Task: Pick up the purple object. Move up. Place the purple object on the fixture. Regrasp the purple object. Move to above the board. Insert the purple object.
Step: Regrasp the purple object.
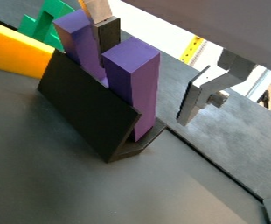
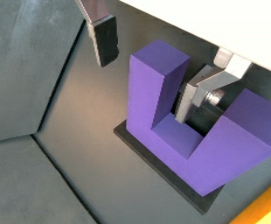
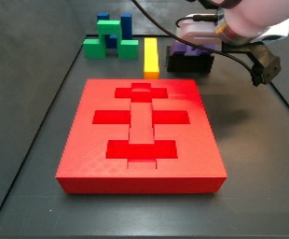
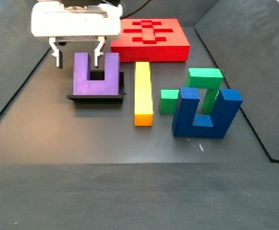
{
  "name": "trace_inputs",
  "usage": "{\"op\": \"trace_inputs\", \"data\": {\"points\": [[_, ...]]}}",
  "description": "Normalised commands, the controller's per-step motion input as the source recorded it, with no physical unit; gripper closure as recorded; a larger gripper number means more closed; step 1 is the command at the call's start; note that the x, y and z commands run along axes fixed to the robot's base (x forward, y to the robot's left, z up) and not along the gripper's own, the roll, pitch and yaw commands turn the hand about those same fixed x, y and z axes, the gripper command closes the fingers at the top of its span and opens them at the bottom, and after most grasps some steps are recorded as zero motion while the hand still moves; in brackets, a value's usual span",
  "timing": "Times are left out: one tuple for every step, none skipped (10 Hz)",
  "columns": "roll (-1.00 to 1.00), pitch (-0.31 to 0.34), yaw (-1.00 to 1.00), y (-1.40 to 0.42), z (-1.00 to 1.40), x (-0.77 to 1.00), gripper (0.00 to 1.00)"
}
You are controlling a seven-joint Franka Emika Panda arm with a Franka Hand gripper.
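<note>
Jaws spread wide, gripping nothing: gripper (image 4: 77,52) hangs over the purple block (image 4: 95,75), flat silver fingers (image 2: 204,94) straddling one prong, not touching. Block is matte, U-shaped, propped tilted on the black fixture (image 4: 96,96), prongs pointing up. Yellow bar (image 4: 142,91) lies just beside, lengthwise toward the board's near edge.

No readable text, label, brand or number shows anywhere.
</note>
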Motion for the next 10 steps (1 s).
{"op": "trace_inputs", "data": {"points": [[0.09,0.000,0.00,0.00,-0.06,0.02,0.00],[0.11,0.000,0.00,0.00,-0.10,0.02,0.00],[0.12,0.000,0.00,0.00,-0.11,0.00,0.00],[0.06,0.000,0.00,0.00,0.00,0.06,0.00],[0.01,0.000,0.00,0.00,0.00,0.00,0.00],[0.00,0.000,0.00,0.00,0.00,0.00,0.00],[0.00,0.000,0.00,0.00,0.00,0.00,1.00],[0.00,0.000,0.00,0.00,0.00,0.00,1.00],[0.00,0.000,0.00,0.00,0.00,0.00,1.00],[0.00,0.000,0.00,0.00,0.00,0.00,1.00]]}}
